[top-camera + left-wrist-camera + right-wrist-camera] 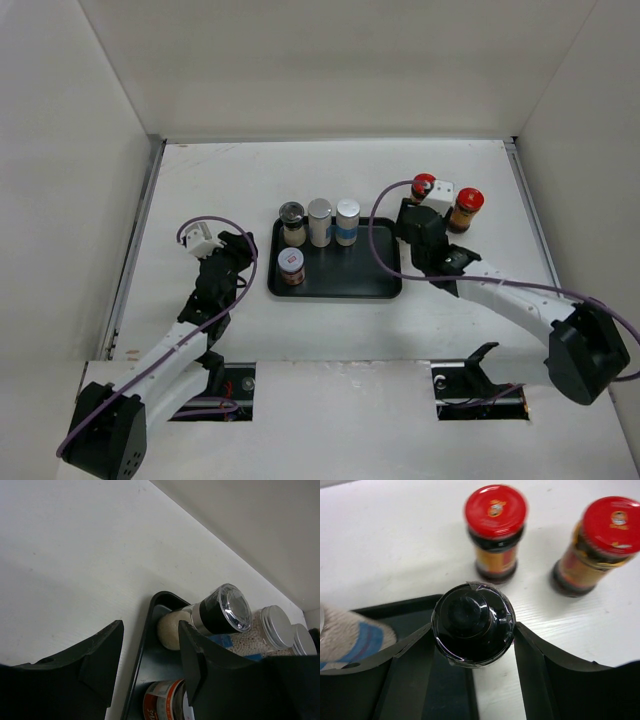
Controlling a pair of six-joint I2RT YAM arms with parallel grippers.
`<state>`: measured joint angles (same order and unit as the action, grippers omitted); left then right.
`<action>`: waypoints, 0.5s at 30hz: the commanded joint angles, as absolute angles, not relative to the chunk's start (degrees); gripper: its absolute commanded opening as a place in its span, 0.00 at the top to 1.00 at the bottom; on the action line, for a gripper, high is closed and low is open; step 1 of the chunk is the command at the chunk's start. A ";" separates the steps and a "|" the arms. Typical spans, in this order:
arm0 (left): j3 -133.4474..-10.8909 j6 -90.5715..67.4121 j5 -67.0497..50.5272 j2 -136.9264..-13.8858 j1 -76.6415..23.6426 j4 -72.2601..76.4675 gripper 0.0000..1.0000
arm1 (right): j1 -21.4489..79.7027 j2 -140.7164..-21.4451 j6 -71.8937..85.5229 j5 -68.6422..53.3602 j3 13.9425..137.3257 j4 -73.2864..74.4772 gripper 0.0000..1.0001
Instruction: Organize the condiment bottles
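- Left fingers [95, 655] stand a little apart with nothing between them. Through the gap show the bare surface [200, 180] and the left rim of the black tray [335, 286].
- Left arm sits left of the tray, its fingers just outside the rim and clear of every jar.
- Red-labelled jar [291, 266] stands upright in the tray's near-left corner, the closest bottle to the left fingers.
- The back row in the tray runs left to right, all upright and close together.
- First is the beige-filled grinder [220, 611], with a black collar and a clear top.
- Next is the silver-capped jar [319, 220], filled with white beads.
- Last is the blue-labelled jar [347, 220], with a pale cap.
- The tray's right half is bare.
- Right fingers [545, 675] are clamped on the black-capped bottle [472, 622], one finger pressed to each side of the cap.
- That bottle is upright at the tray's right rim, with the tray floor to its left and white surface to its right.
- Can't tell whether it is lifted or standing. In the top view it is hidden under the right arm.
- Beyond it, outside the tray on the surface, one red-capped brown bottle [496, 530] stands upright.
- The second red-capped brown bottle [600, 545] stands to its right, upright, near it but not touching.
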<state>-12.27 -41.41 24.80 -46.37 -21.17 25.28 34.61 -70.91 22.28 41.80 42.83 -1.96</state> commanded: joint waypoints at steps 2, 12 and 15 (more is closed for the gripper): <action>-12.13 -41.92 24.00 -47.11 -21.14 29.44 0.54 | 37.83 -76.62 21.97 42.81 48.77 -7.63 0.50; -11.69 -41.92 24.34 -45.79 -21.58 29.27 0.54 | 38.27 -89.91 22.41 38.59 55.02 -15.03 0.49; -11.69 -41.92 24.08 -45.97 -21.31 29.18 0.54 | 38.71 -91.05 23.73 37.97 54.58 -14.68 0.49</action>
<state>-12.05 -41.43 24.75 -46.54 -21.19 26.41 38.02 -91.26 22.33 38.15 52.38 -9.43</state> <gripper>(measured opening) 0.462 0.672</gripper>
